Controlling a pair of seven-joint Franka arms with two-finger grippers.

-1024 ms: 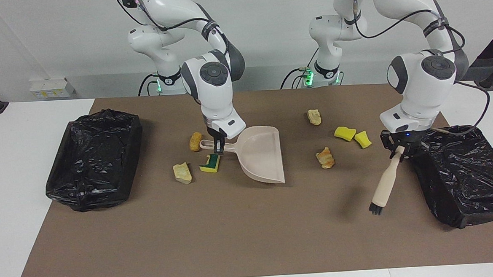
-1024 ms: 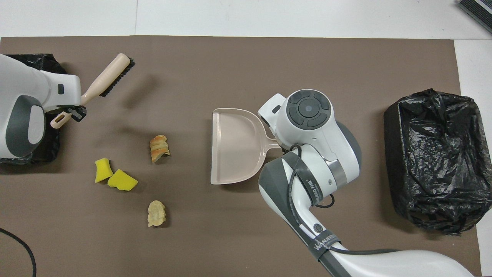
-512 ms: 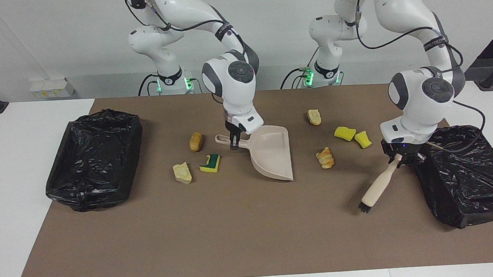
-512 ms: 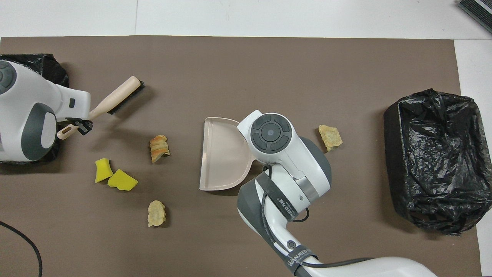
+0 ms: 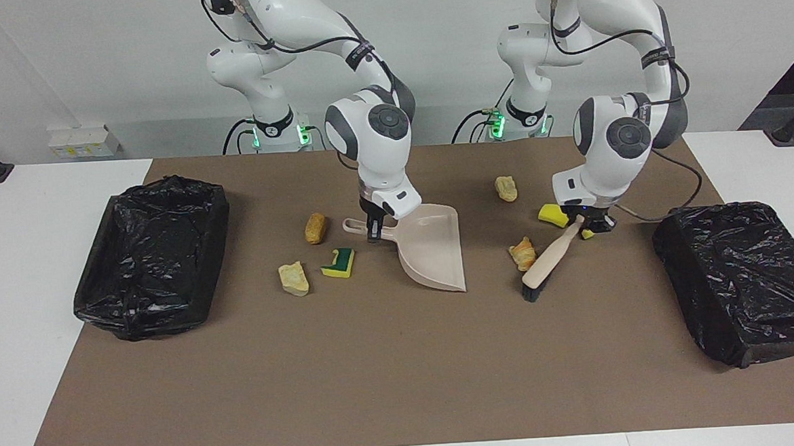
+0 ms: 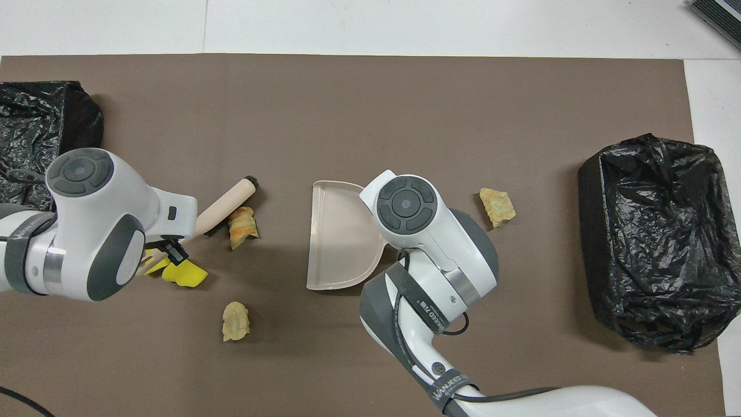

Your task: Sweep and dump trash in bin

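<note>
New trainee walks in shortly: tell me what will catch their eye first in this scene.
The right gripper holds a pink dustpan by its handle mid-table, while the left gripper holds a brush with its bristles down beside a tan scrap. Black-lined bins sit at both ends of the table.

**Where everything sits right now**

Dustpan is mid-mat, with one bin at the right arm's end of the bench and another bin at the left arm's end. Three scraps lie between the dustpan and the right arm's bin. On the dustpan's left-arm side, the brush is held just beside a bread piece, and the other scraps lie nearer the robots.
</note>
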